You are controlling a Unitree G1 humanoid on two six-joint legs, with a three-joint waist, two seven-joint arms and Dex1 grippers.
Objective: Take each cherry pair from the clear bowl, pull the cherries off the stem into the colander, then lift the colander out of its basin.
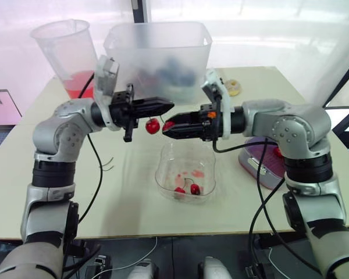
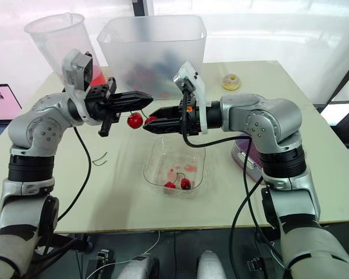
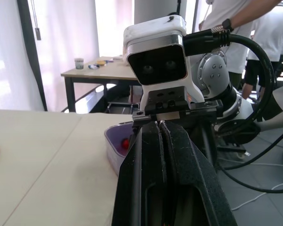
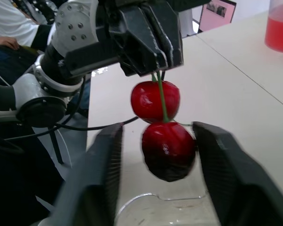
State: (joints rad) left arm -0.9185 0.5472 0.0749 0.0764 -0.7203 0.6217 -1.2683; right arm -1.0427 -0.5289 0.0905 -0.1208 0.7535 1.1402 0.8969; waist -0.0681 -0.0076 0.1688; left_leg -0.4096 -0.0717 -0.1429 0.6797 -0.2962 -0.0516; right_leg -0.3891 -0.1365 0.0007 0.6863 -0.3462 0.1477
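My left gripper (image 1: 166, 106) is shut on the green stem of a cherry pair (image 1: 153, 125), held in the air above the clear bowl (image 1: 166, 174). In the right wrist view one red cherry (image 4: 148, 101) hangs behind a darker one (image 4: 169, 150). My right gripper (image 4: 155, 155) is open, its fingers (image 4: 101, 174) on either side of the darker cherry with small gaps. Another cherry pair (image 1: 186, 189) lies in the bowl. A frosted basin (image 1: 157, 52) stands behind, with dark shapes blurred through its wall.
A clear cup (image 1: 70, 52) with red liquid stands at the back left. A purple container (image 1: 262, 165) sits under my right forearm. A small ring-shaped item (image 1: 234, 87) lies at the back right. Loose stems (image 1: 107, 164) lie left of the bowl.
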